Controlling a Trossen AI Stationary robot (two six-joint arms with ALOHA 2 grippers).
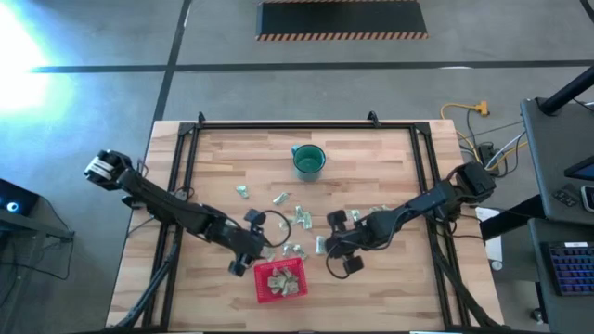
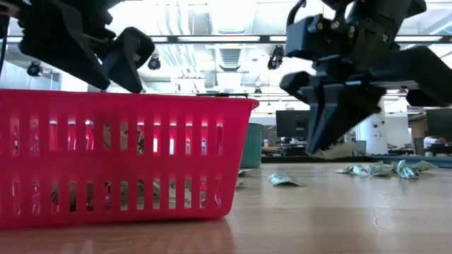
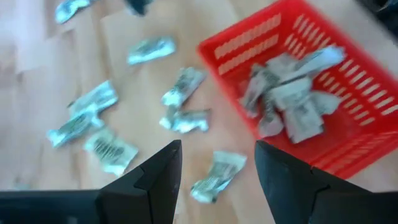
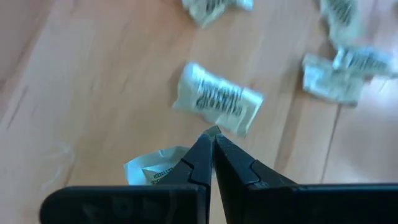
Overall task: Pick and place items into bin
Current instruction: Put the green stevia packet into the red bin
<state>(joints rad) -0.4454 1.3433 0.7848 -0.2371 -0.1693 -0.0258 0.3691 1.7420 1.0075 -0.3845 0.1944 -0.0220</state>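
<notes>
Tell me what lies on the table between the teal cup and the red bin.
In the high view, loose packets lie on bare wood between the teal cup and the red bin, some near the bin's far rim.

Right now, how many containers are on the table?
2: the red bin at the bottom middle of the table in the high view, and the teal cup at the top middle. None looks hidden.

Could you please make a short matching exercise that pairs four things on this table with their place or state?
Things:
1. left gripper
2. right gripper
3. bin
4. cup

States:
A. holds several packets
B. open
C. stands at the table's far side
D. shut on a packet

Pairs: 1-B, 2-D, 3-A, 4-C
</notes>
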